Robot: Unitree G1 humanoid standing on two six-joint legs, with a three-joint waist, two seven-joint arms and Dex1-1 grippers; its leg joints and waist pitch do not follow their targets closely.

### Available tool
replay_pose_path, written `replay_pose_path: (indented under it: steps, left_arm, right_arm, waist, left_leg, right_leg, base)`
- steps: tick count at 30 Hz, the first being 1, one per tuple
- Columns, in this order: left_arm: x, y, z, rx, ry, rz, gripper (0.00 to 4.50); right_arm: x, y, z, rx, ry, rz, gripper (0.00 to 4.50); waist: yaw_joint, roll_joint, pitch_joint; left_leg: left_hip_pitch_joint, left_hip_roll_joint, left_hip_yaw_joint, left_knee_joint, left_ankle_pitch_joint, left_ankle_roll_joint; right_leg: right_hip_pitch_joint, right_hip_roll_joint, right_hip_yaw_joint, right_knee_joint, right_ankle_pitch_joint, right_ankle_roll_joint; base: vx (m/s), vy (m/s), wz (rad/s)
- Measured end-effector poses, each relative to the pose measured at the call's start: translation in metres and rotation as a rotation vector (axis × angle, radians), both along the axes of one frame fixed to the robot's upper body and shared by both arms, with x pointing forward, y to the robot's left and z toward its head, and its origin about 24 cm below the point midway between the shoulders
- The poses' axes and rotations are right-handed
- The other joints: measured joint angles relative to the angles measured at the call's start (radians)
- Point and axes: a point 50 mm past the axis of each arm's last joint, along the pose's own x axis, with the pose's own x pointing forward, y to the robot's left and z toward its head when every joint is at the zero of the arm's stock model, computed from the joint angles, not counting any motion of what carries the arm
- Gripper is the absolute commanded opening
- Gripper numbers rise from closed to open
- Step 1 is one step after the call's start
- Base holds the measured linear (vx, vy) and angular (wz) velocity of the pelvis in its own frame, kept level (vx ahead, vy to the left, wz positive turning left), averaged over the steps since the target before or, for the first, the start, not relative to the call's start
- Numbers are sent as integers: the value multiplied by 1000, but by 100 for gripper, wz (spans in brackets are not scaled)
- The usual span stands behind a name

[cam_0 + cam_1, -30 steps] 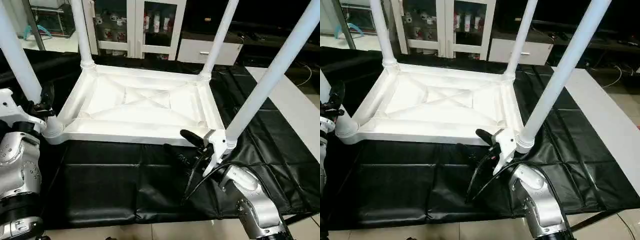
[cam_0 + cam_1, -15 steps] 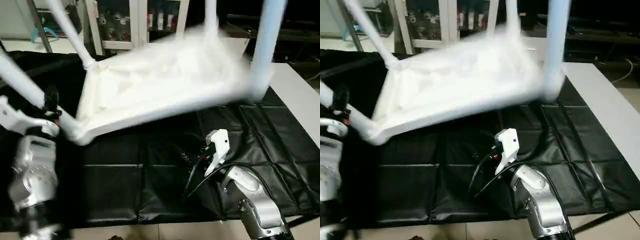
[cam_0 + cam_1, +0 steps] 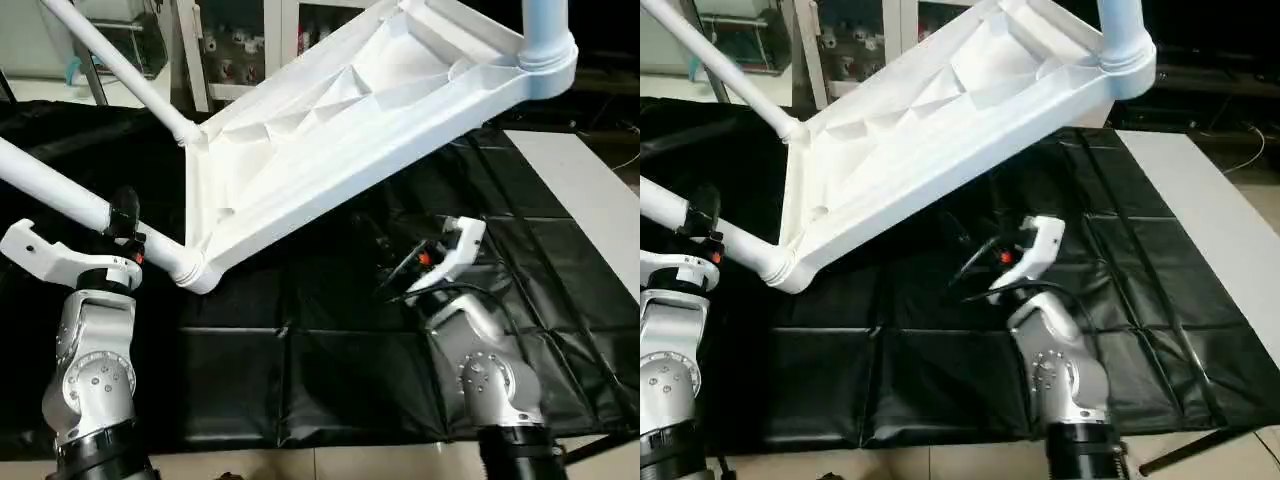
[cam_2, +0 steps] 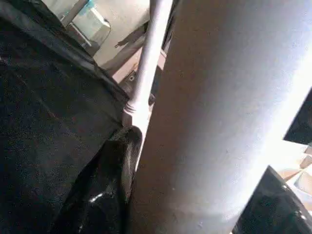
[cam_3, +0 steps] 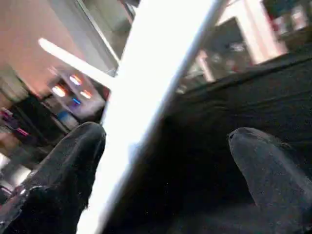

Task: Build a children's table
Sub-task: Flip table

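Observation:
The children's table (image 3: 350, 130) is upside down and steeply tilted. Its right side is raised high, and its near left corner (image 3: 190, 270) is low over the black mat. Three white legs show: one slanting off to the left (image 3: 55, 185), one at the far left (image 3: 110, 60) and one at the raised right corner (image 3: 545, 30). My left gripper (image 3: 118, 225) is shut on the left leg just outside the corner socket. The left wrist view has that leg (image 4: 219, 117) between the black fingers (image 4: 117, 165). My right gripper (image 3: 392, 272) hangs open under the raised edge, holding nothing.
A black mat (image 3: 300, 370) covers the worktop under the table. A white board (image 3: 590, 200) lies along its right side. A white cabinet with glass doors (image 3: 240, 40) and dark furniture stand behind.
The table's right side has swung up from flat to a steep tilt. My right gripper has come away from the near right corner and opened wider. The left gripper stays on its leg.

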Motion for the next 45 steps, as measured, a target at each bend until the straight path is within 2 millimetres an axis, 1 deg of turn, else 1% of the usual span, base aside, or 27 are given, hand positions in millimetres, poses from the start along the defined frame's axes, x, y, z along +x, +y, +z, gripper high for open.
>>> replay_pose_path:
  steps: [3,4,8,13,16,23,24,27,29,30,31,34,36,39,41,42,43,44,45]
  left_arm:
    - [0,-2,-1,-6,5,-8,220]
    - [0,-2,-1,-6,7,-9,220]
    - [0,-3,-1,-9,11,-11,220]
    - [-1,-4,0,-5,14,-15,220]
    - [-1,-4,0,-7,13,-15,220]
    - [-1,-5,0,-8,15,-16,220]
    - [-1,-5,0,-8,15,-16,220]
    - [0,-6,0,-11,14,-17,220]
    - [-1,-6,0,-12,13,-17,220]
    - [-1,-6,0,-13,13,-17,220]
    - [-1,-6,0,-13,12,-17,220]
    - [-1,-6,0,-12,12,-16,220]
    - [-1,-7,0,-14,13,-15,220]
    - [0,-8,-1,-18,13,-17,220]
    - [0,-8,-1,-17,15,-16,220]
    - [0,-9,-1,-17,17,-17,220]
    - [0,-10,-1,-9,23,-14,220]
    - [0,-10,-1,-7,27,-13,290]
    - [1,-11,0,-5,28,-16,290]
  right_arm:
    - [11,8,20,81,-40,21,450]
    - [14,10,23,90,-42,23,450]
    - [25,11,20,134,18,0,450]
    - [46,15,28,118,63,-68,450]
    - [55,16,26,97,103,-101,450]
    - [66,21,27,104,131,-104,450]
    - [66,21,28,106,128,-105,420]
    - [69,21,31,122,110,-102,410]
    - [70,19,32,131,98,-107,388]
    - [70,18,33,133,95,-106,369]
    - [70,19,33,134,91,-104,369]
    - [72,19,34,143,87,-99,334]
    - [73,18,36,145,79,-101,323]
    - [74,18,37,151,77,-105,292]
    - [74,17,37,157,85,-111,284]
    - [75,16,37,161,90,-114,273]
    - [75,16,36,160,93,-115,273]
    - [75,17,35,160,96,-115,268]
    - [75,16,34,160,105,-119,265]
  waist:
    - [1,0,0]
    - [1,-1,-1]
    - [-1,-2,-1]
    - [-1,-2,-1]
    - [1,-2,-1]
    - [-1,-2,-1]
    - [0,-2,-1]
    - [1,-2,-1]
    - [2,-3,-1]
    - [2,-3,-1]
    - [2,-3,-1]
    - [2,-3,-1]
    - [2,-3,-1]
    - [2,-3,-1]
    - [3,-3,-1]
    - [3,-3,-1]
    - [3,-3,-1]
    - [3,-3,-1]
    - [3,-3,-1]
  left_leg:
    - [1,0,0,0,0,0]
    - [1,0,0,0,0,0]
    - [2,0,0,0,1,-1]
    - [1,0,0,0,1,-2]
    - [1,0,0,0,1,-1]
    - [2,0,1,0,1,-1]
    - [2,0,1,0,1,-1]
    - [1,0,1,0,1,-1]
    - [1,0,1,0,1,-1]
    - [1,0,1,0,1,-1]
    - [1,0,1,0,1,-1]
    - [1,0,1,0,1,-1]
    - [1,0,1,0,1,-1]
    - [1,0,1,1,2,-1]
    - [1,0,1,1,2,-1]
    - [1,0,1,1,2,-1]
    - [1,0,1,1,2,-1]
    - [2,0,1,1,2,-1]
    - [2,0,1,1,2,-1]
  right_leg:
    - [1,0,0,0,0,1]
    - [1,0,0,0,-1,1]
    - [1,0,0,0,0,1]
    - [0,0,0,1,0,1]
    - [0,0,0,1,0,0]
    - [1,0,0,2,0,0]
    - [1,0,0,2,0,0]
    - [1,0,0,2,0,0]
    - [0,0,0,2,0,-1]
    - [1,0,0,2,1,-2]
    - [0,0,0,2,2,-3]
    - [0,0,0,2,3,-4]
    - [0,0,0,2,3,-4]
    - [0,0,0,2,3,-4]
    - [1,0,0,2,3,-4]
    - [1,0,0,3,3,-5]
    - [1,0,0,3,3,-5]
    - [1,0,0,3,3,-5]
    - [1,0,0,3,3,-5]
  base:
    - [0,0,0]
    - [0,0,0]
    - [0,0,0]
    - [0,0,0]
    - [0,0,0]
    - [0,0,0]
    - [0,0,0]
    - [0,0,0]
    - [0,0,0]
    - [0,0,0]
    - [0,0,0]
    - [0,0,0]
    - [0,0,0]
    - [0,0,0]
    - [0,0,0]
    - [0,0,0]
    - [0,0,0]
    - [0,0,0]
    - [0,0,0]
